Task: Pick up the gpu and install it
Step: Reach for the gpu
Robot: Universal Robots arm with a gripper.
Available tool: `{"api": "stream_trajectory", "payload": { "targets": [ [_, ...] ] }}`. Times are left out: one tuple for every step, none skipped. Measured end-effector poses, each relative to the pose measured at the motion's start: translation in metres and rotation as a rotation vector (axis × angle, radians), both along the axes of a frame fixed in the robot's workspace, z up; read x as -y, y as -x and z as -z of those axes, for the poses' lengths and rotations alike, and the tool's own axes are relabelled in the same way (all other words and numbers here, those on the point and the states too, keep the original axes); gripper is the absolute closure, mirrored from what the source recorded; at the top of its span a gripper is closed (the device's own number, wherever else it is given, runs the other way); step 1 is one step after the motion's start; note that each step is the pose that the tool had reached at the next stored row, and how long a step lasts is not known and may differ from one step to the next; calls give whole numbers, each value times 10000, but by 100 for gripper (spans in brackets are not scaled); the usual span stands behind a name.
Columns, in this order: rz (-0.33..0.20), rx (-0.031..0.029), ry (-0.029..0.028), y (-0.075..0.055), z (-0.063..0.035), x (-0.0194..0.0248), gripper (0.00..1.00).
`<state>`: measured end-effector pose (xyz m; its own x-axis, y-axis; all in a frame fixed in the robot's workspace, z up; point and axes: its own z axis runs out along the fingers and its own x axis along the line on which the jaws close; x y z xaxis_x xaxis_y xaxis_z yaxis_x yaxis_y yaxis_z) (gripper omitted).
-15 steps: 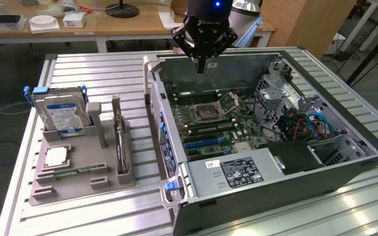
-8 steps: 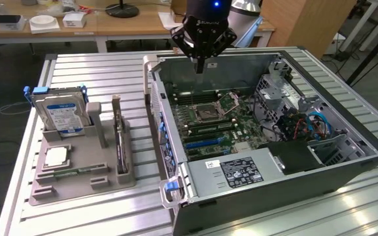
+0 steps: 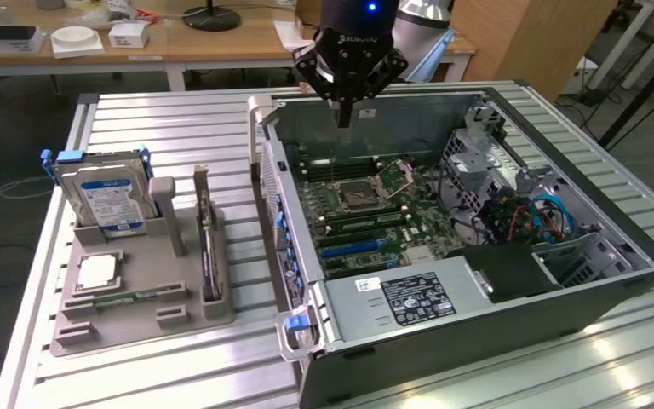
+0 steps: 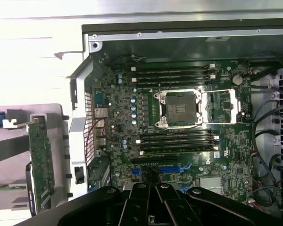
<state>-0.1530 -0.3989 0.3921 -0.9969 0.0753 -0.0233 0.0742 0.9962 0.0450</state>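
Overhead, the gripper (image 3: 344, 118) hangs empty, fingers pressed together, above the far end of the open computer case (image 3: 475, 341). The gpu (image 3: 204, 243) stands on edge in the gray holder (image 3: 134, 331) at the exterior view's left, just right of the hard drive (image 3: 106, 200).

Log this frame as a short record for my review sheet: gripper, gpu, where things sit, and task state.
gripper: shut, holding nothing, hanging above the open computer case
gpu: standing on edge in the gray holder, to the exterior view's left of the case, apart from the gripper
hard drive: upright in the same holder
motherboard: exposed, no gpu in its slots
task state: gpu not yet picked up
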Motion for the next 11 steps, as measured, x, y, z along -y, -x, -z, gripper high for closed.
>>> {"api": "stream_trajectory", "payload": {
  "targets": [
    [0,-1,0,3,0,0,89],
    [0,-1,0,5,0,0,89],
    [0,-1,0,8,0,0,89],
    [0,0,0,10,1,0,89],
    [0,0,-1,13,1,0,89],
    [1,0,-1,16,1,0,89],
    [1,0,-1,19,1,0,89],
    [0,0,-1,22,2,0,89],
    [0,0,-1,25,2,0,89],
    [1,0,0,29,2,0,89],
    [0,0,-1,32,2,0,89]
  ]
}}
